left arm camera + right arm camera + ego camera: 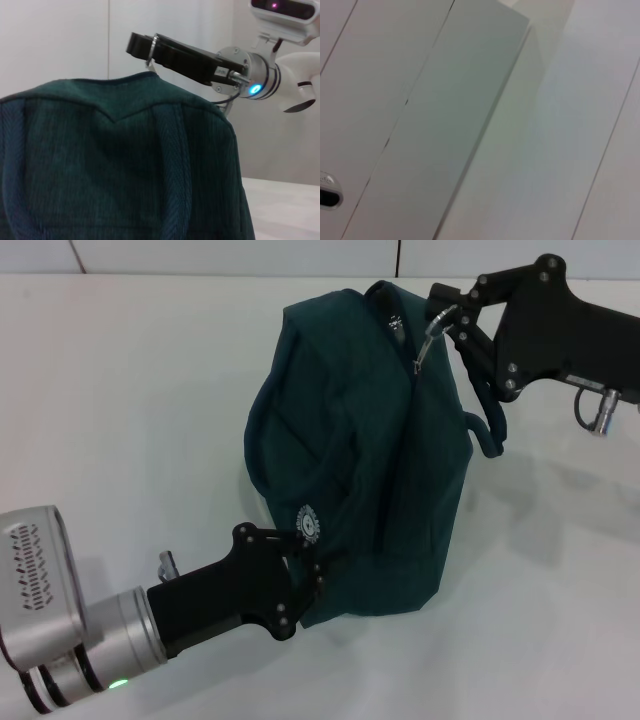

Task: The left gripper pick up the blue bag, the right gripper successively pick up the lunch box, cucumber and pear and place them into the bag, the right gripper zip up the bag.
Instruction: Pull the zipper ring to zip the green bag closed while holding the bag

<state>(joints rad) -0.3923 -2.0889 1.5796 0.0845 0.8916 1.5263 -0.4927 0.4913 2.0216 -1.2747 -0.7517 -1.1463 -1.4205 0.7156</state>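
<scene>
Sitting bulging and almost closed on the white surface point(120, 390), the blue bag point(360, 450), with its round white logo point(310, 523) facing the near side. Loosening at the bag's near lower corner, right beside that logo, the left tool point(303, 575), fingers slightly open at the fabric. Reaching in at the bag's far top end, the right tool point(452, 318), fingers closed on the metal ring pull point(428, 340) of the zipper point(412, 380), the seam below it looking drawn shut down the bag's length. Showing the same grip from the bag's other side in the left wrist view: the ring point(151, 49) caught at the tip of the right tool point(142, 46), just above the bag's ridge point(125, 150). Not showing anywhere outside the bag: lunch box, cucumber or pear, so probably packed inside, judging by the bulge. Likely finishing the zipping stage. Risking, from here, the thin ring slipping out of the fingertips if pulled at an angle to the seam; the slider snagging on bunched fabric or lining near the bag's end; the whole bag dragging or tipping toward the right tool should the left tool not hold that corner.
</scene>
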